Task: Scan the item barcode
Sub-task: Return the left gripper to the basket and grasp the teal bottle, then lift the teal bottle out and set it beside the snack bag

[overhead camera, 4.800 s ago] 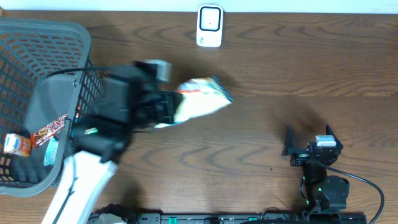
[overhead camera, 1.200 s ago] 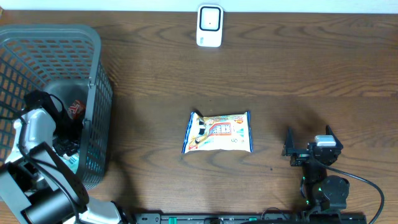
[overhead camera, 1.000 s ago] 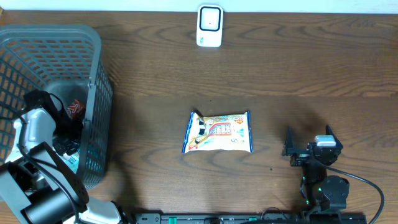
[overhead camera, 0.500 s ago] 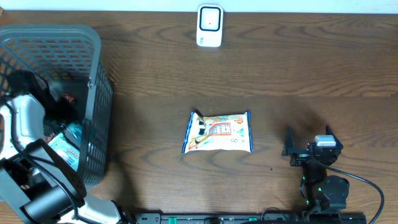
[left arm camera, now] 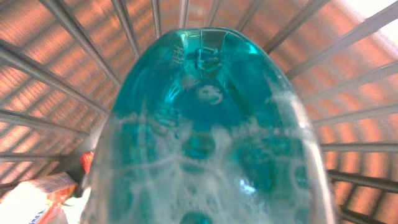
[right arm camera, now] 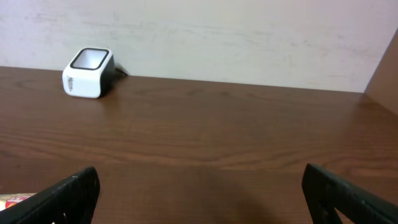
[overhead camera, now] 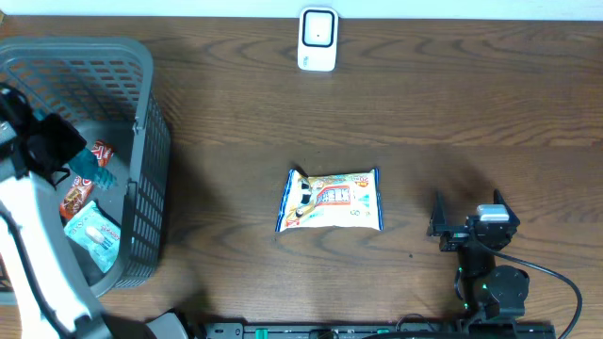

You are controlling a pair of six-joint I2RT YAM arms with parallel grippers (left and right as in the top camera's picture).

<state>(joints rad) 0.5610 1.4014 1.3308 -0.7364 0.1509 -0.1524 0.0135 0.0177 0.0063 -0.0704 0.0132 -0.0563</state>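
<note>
My left gripper (overhead camera: pixel 75 160) is inside the grey mesh basket (overhead camera: pixel 143 122) at the left, shut on a teal translucent item (overhead camera: pixel 97 175). In the left wrist view that teal item (left arm camera: pixel 205 137) fills the frame and hides the fingers, with basket wires behind it. The white barcode scanner (overhead camera: pixel 317 40) stands at the table's far edge and also shows as the scanner (right arm camera: pixel 88 73) in the right wrist view. My right gripper (overhead camera: pixel 468 218) rests at the front right, open and with nothing between its fingers (right arm camera: pixel 74 193).
A white and blue snack bag (overhead camera: pixel 330 201) lies flat mid-table. Under my left arm the basket holds a red-orange packet (overhead camera: pixel 77 193) and a white-teal packet (overhead camera: pixel 94 235). The basket's mesh walls rise around the left gripper. A pale wall (right arm camera: pixel 217 31) stands behind the scanner.
The left gripper has risen from the basket floor and moved toward the back, bringing the teal item up. Earlier it set the snack bag on the table. The right arm has not moved.
</note>
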